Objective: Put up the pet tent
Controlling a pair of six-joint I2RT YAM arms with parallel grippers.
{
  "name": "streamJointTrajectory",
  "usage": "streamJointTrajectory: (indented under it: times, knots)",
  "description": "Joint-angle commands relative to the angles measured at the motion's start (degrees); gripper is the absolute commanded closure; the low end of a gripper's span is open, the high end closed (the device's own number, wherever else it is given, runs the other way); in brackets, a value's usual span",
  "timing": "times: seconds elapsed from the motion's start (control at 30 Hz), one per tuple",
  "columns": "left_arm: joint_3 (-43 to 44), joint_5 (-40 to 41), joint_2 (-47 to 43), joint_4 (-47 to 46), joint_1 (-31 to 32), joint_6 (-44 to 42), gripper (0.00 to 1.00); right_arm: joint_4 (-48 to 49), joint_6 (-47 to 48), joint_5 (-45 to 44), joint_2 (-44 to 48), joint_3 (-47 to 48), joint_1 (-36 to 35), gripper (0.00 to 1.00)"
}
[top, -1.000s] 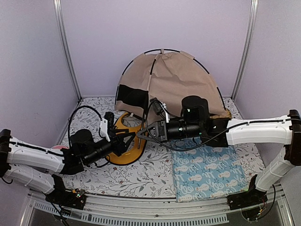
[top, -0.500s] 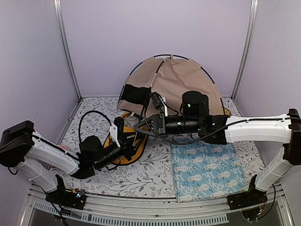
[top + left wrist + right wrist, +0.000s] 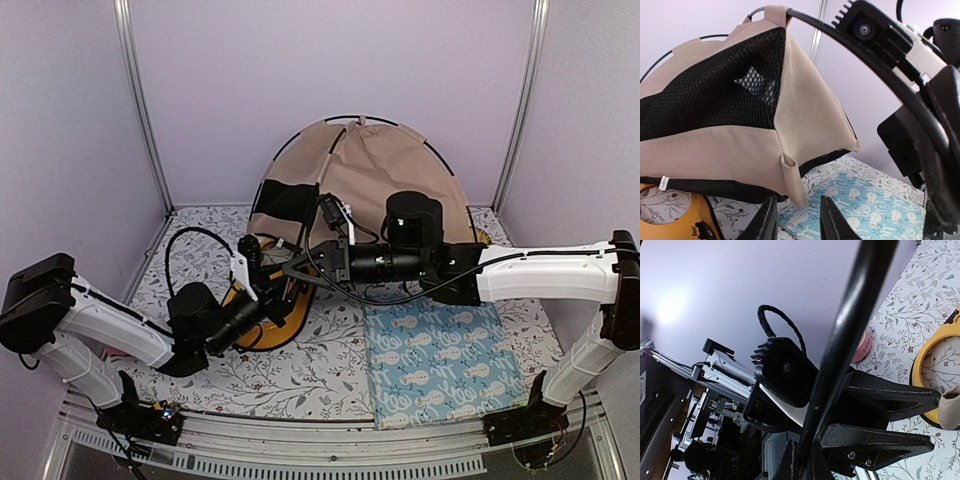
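Note:
The beige pet tent (image 3: 385,180) stands at the back, black poles arching over it. In the left wrist view its beige wall and black mesh panel (image 3: 715,90) fill the frame, and a small fabric sleeve (image 3: 792,182) hangs from the lower corner. My left gripper (image 3: 797,225) is open and empty, its jaws just below that sleeve. My right gripper (image 3: 802,460) is shut on a black tent pole (image 3: 850,330) that runs up between its fingers. In the top view the right gripper (image 3: 300,272) sits just above the left gripper (image 3: 275,295), at the tent's front left corner.
A yellow oval ring lies under both grippers. A light blue patterned mat (image 3: 445,365) lies flat to the right of centre. A small pink item (image 3: 862,347) sits on the floral cloth at the left. Purple walls and metal posts enclose the table.
My left arm has swung in and raised its gripper toward the tent's front corner. My right gripper has edged up with the pole. The tent stands a little rounder.

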State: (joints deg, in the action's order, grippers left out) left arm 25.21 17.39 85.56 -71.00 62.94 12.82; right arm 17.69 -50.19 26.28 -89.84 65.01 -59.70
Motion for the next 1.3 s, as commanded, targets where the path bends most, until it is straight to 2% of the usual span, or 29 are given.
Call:
streamJointTrajectory:
  times: [0.0,0.8,0.97,1.1,1.27]
  knots:
    - [2.1,0.6,1.2,0.0,0.7,-1.6,0.69,2.6,0.8,-1.4,-0.3,1.5,0.9,1.00]
    - [4.1,0.8,4.8,0.7,-1.0,0.6,0.74,2.4,0.5,-1.1,-1.5,2.2,0.9,1.00]
    - [4.4,0.4,5.4,0.8,-1.4,0.6,0.83,2.3,0.4,-1.3,-1.6,2.4,0.9,1.00]
    - [4.3,-0.4,5.4,1.1,-1.4,0.0,1.00,1.3,0.7,-2.4,-1.3,2.7,1.0,1.00]
    - [2.6,0.3,4.4,1.2,-0.8,-0.5,1.00,-1.5,3.0,-5.9,-0.3,3.5,2.3,1.00]
